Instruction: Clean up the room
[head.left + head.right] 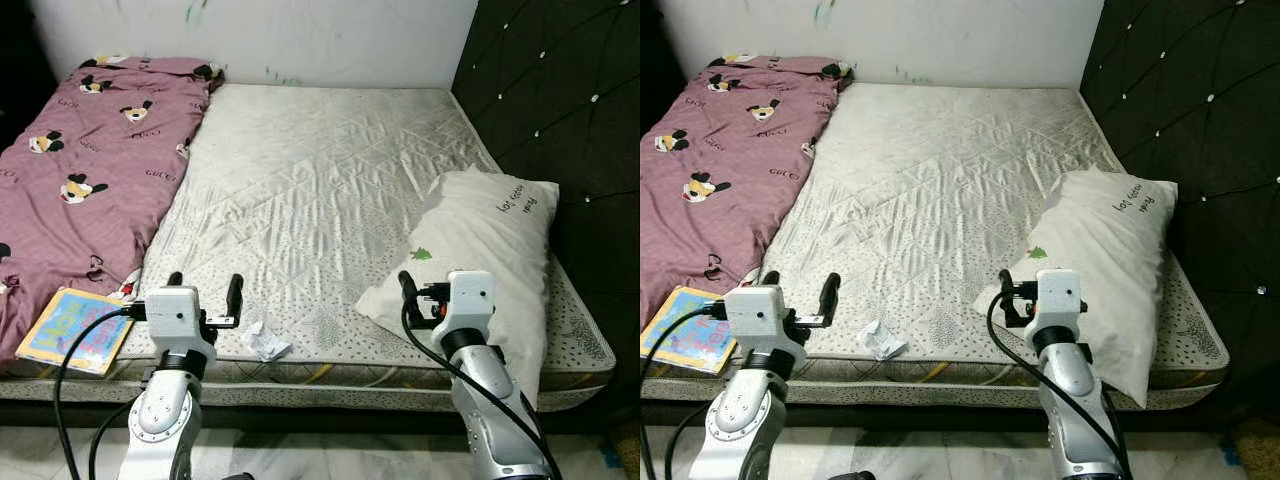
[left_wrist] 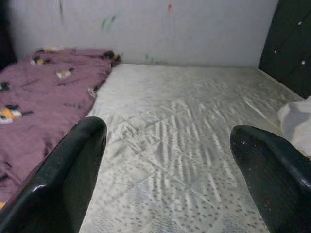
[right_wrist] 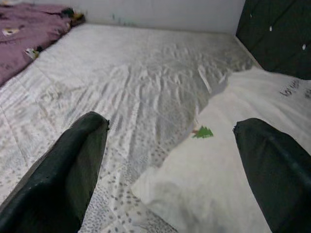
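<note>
A crumpled white paper scrap [image 1: 266, 343] lies near the front edge of the bare quilted mattress [image 1: 320, 170]. My left gripper [image 1: 205, 288] hovers open just to the left of the scrap, with nothing between its fingers [image 2: 73, 165]. At the front left corner rests a colourful children's book [image 1: 75, 330], partly on the purple cartoon-print blanket [image 1: 90, 170]. A white pillow [image 1: 490, 250] with a small green tree print lies on the right side and hangs over the bed's front edge. My right gripper [image 1: 436, 290] is open above the pillow's front left corner [image 3: 194, 184], holding nothing.
A white wall runs along the far side of the bed. The dark tufted headboard [image 1: 560, 90] stands along its right side. Pale floor tiles [image 1: 330, 455] show below the mattress edge, between my arms. Black cables loop from both wrists.
</note>
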### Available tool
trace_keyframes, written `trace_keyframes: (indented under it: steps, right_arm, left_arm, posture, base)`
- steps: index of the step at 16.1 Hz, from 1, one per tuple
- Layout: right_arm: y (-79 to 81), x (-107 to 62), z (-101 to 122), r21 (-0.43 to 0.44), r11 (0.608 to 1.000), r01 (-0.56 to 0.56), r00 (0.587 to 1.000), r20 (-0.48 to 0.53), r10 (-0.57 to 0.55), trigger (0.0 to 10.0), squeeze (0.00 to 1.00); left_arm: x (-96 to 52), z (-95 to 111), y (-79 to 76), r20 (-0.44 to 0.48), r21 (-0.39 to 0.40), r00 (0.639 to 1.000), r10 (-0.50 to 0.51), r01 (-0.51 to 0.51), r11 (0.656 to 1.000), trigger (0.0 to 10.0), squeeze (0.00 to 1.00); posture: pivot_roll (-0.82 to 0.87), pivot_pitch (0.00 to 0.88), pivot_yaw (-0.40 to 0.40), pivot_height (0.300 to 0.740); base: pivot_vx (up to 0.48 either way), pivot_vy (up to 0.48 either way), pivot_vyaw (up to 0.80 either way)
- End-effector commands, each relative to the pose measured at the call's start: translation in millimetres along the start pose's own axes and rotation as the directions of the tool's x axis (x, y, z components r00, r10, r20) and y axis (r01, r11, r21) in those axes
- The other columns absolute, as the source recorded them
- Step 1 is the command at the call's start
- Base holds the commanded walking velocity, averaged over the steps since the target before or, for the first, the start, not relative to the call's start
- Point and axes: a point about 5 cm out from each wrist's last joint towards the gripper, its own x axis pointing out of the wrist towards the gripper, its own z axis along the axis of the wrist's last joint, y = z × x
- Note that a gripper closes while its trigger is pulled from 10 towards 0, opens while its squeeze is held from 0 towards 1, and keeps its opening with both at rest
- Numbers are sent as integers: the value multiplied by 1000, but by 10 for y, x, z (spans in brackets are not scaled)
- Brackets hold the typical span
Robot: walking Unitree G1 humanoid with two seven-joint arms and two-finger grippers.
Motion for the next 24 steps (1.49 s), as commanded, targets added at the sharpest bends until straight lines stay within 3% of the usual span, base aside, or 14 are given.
trace_keyframes:
  steps: [1, 4, 11, 15, 17, 19, 20, 21, 22, 24]
  right_arm:
    - [-36, 4, -7, 7, 1000, 7, 1000, -15, -7, 10000, 0]
    - [-7, 4, 27, 4, 1000, -15, 1000, 8, 15, 10000, 0]
    - [10, 16, -20, 14, 1000, -15, 1000, -16, 15, 10000, 0]
    - [80, 45, -61, -50, 998, -46, 997, -63, 42, 10000, 0]
    - [164, 48, 2, -52, 996, -75, 997, 1, 75, 10000, 0]
    - [189, 64, 73, -154, 986, -61, 998, 22, 65, 10000, 0]
    - [197, 60, 78, -140, 986, -95, 995, 25, 99, 10000, 0]
    - [194, 42, 54, -38, 991, -132, 991, 9, 132, 10000, 0]
    - [171, 37, 52, 3, 991, -131, 991, 14, 131, 10000, 0]
    - [155, 45, 41, -19, 993, -116, 993, 3, 116, 10000, 0]
  left_arm:
    - [-16, 48, 37, 25, 16, 1000, 6, -6, 1000, 10000, 0]
    - [-6, 5, 53, -3, -22, 1000, -10, 10, 1000, 10000, 0]
    - [26, 12, 22, 3, -22, 999, -39, 39, 999, 10000, 0]
    - [30, 29, -11, 16, -10, 997, -72, 73, 997, 10000, 0]
    - [33, 39, -28, 22, -15, 996, -88, 89, 996, 10000, 0]
    - [45, 41, -36, 22, -20, 996, -91, 92, 996, 10000, 0]
    - [50, 40, -43, 22, -20, 995, -93, 93, 995, 10000, 0]
    - [57, 40, -53, 23, -22, 995, -96, 96, 995, 10000, 0]
    - [67, 43, -64, 25, -23, 995, -99, 99, 995, 10000, 0]
    - [68, 42, -63, 24, -25, 995, -97, 98, 995, 10000, 0]
  posture:
    - [42, 87, -16, 740]
    - [40, 91, -16, 740]
    - [41, 95, -14, 740]
    - [44, 91, -14, 740]
    - [44, 91, -14, 740]
    - [40, 94, -10, 740]
    - [40, 94, -10, 740]
    - [40, 94, -10, 740]
    - [40, 97, -12, 740]
    - [38, 97, -12, 740]
  base:
    - [0, 0, 0]
    - [0, 0, 0]
    - [0, 0, -316]
    - [0, 0, 0]
    - [0, 0, 0]
    - [240, 0, 0]
    - [0, 0, 0]
    - [0, 0, 0]
    - [0, 0, 0]
    - [0, 0, 0]
